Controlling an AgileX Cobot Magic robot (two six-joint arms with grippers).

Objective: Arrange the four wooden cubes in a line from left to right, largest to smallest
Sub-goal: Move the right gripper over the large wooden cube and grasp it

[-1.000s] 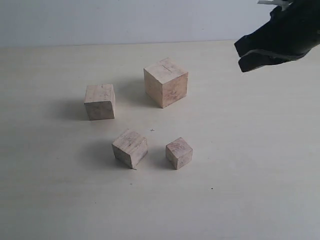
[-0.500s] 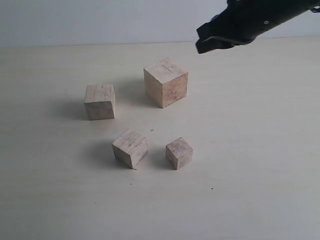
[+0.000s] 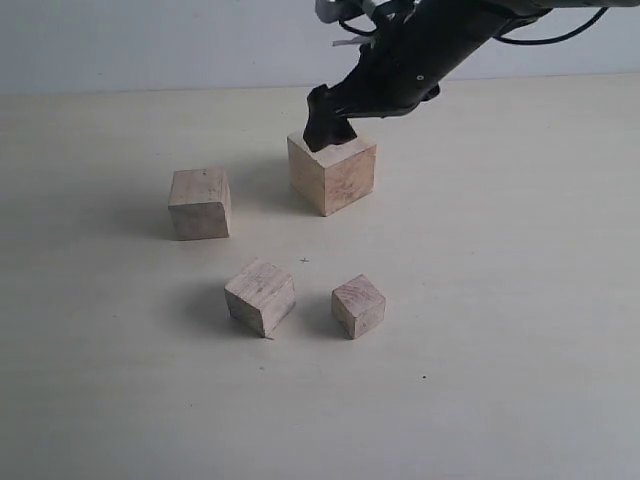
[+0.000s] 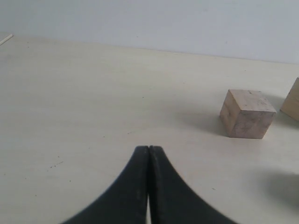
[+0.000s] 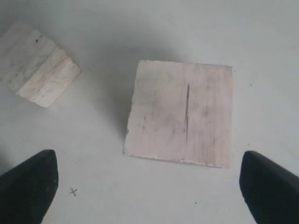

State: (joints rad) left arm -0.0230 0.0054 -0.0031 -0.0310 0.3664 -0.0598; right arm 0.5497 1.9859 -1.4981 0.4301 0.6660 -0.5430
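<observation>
I am hovering my right gripper [image 5: 148, 186], jaws spread wide, straight over the largest cube [image 5: 180, 119]; my left gripper [image 4: 148, 186] is resting closed, farther off.

Looks straight down on the largest cube [image 5: 180, 113], pale grain and a thin dark slit across its top face. Straddles that cube with the right gripper [image 5: 148, 186], jaws spread wide and clear of the wood. Catches a smaller cube [image 5: 39, 70] near the largest one, possibly the mid-sized one, and a tiny cross mark [image 5: 73, 191] on the table [image 5: 117, 28].

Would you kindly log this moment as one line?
right gripper: open, over largest cube | left gripper: shut | lineup: not started
</observation>
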